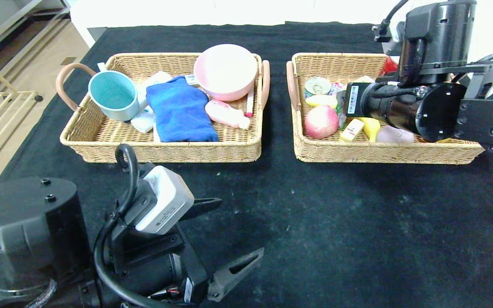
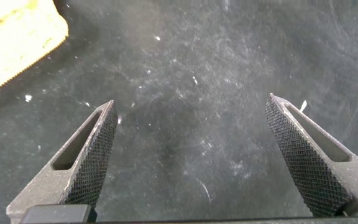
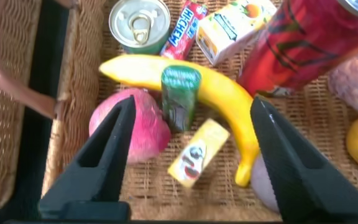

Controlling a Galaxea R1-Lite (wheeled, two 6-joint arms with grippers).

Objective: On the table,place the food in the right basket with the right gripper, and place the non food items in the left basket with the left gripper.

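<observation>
The counter (image 1: 315, 222) was covered by a black cloth marked with pale scuffs and specks, and two wicker baskets were set directly on it, side by side toward its far edge. The left basket (image 1: 101, 145) and the right basket (image 1: 383, 152) were kept apart by a narrow strip of bare cloth, each with a pink handle turned toward that gap. The near half of the counter was left bare.
</observation>
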